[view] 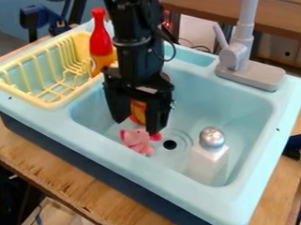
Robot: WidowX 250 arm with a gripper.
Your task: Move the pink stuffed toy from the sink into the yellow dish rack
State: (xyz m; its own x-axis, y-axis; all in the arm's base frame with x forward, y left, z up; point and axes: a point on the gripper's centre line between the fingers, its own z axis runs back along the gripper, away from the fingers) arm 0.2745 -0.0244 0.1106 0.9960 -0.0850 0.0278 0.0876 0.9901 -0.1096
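The black gripper [137, 126] hangs over the left part of the sink basin, its fingers pointing down and spread apart. Just below the fingertips, a small pink toy [136, 141] lies on the basin floor; whether they touch it I cannot tell. Through the gap between the fingers shows an orange and red object [138, 112], mostly hidden by the gripper. To the right stands a white shaker-like bottle [207, 159] with a silver domed top, near the basin's front right corner. A red and orange bottle [101, 44] stands upright beside the gripper, at the dish rack's right side.
The light blue sink [263, 185] has a round dark drain [169, 145] between toy and white bottle. A yellow dish rack [44, 100] occupies its left side. The grey faucet [249, 74] rises at the back right. Wooden table [68, 183] surrounds the sink.
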